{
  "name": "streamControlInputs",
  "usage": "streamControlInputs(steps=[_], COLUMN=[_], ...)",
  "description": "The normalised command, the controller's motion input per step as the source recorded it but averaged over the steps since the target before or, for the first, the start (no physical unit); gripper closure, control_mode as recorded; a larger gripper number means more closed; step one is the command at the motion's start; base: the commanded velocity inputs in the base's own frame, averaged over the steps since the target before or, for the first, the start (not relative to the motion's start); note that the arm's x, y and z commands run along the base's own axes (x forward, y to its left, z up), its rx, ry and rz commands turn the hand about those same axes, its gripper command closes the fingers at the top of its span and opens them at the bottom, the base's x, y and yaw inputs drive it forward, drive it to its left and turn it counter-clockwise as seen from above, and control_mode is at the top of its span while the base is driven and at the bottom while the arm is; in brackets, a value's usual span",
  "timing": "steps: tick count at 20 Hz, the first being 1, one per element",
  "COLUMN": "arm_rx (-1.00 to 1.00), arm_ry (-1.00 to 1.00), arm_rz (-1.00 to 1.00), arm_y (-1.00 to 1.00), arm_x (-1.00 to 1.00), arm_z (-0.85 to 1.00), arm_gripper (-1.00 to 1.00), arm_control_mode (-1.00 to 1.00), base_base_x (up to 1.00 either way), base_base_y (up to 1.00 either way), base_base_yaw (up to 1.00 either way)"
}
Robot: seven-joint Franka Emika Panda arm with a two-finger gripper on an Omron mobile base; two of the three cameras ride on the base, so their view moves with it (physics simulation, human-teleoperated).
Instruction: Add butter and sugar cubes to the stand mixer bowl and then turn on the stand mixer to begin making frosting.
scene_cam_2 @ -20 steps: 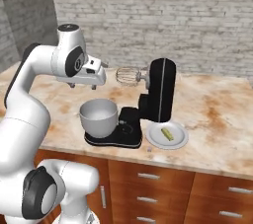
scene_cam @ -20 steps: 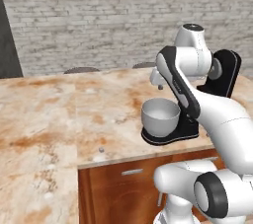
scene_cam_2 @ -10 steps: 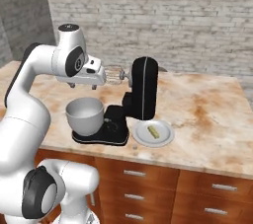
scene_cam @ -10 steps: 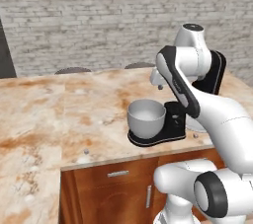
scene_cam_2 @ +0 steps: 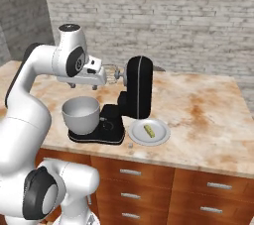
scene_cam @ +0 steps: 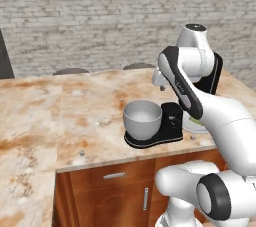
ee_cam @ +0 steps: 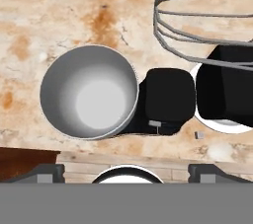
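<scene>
The glossy black stand mixer (scene_cam_2: 138, 86) has its head tilted up, with the wire whisk (scene_cam_2: 111, 74) pointing left over the grey stand mixer bowl (scene_cam_2: 81, 115). The bowl (ee_cam: 89, 98) sits on the mixer's base and looks empty. On a white plate (scene_cam_2: 161, 137) right of the mixer lies the pale butter (scene_cam_2: 148, 130). A tiny grey cube (scene_cam_2: 130, 145) rests near the counter's front edge. My gripper (scene_cam_2: 83, 87) hangs above the bowl beside the whisk (ee_cam: 202, 16), open and holding nothing, fingertips (ee_cam: 47, 172) wide apart. In the left base view the gripper (scene_cam: 160, 87) is well above the bowl (scene_cam: 142, 119) and a little to its right.
The marble counter (scene_cam: 60, 111) stretches far to the left and back toward a brick wall. Another small grey bit (scene_cam: 81, 153) lies on it left of the mixer, near the front edge. Wooden drawers (scene_cam_2: 198, 189) run below the counter.
The whole picture has slid left in both base views, so the base has driven to the right along the counter. The arm keeps its pose over the bowl.
</scene>
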Motion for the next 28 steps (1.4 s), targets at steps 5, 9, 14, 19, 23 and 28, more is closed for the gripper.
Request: streamControlInputs(steps=[5, 9, 14, 19, 23, 28], arm_rx=[0.0, 0.0, 0.0, -0.01, 0.0, 0.0], arm_ry=[0.0, -0.05, 0.0, 0.0, 0.0, 0.01], arm_rz=[0.0, 0.0, 0.0, 0.0, 0.0, 0.0], arm_y=[0.0, 0.07, 0.61, 0.74, 0.79, 0.77], arm_x=[0.0, -0.35, -0.31, -0.19, -0.08, -0.01], arm_z=[0.0, 0.0, 0.0, 0.0, -0.01, -0.09], arm_gripper=[-1.0, -1.0, -1.0, -1.0, -1.0, -1.0], arm_control_mode=[1.0, -1.0, -1.0, -1.0, -1.0, -1.0], base_base_x=[-0.15, 0.0, 0.0, 0.0, 0.0, 0.0], base_base_y=[-0.01, 0.0, 0.0, 0.0, 0.0, 0.0], base_base_yaw=[0.0, 0.0, 0.0, 0.0, 0.0, 0.0])
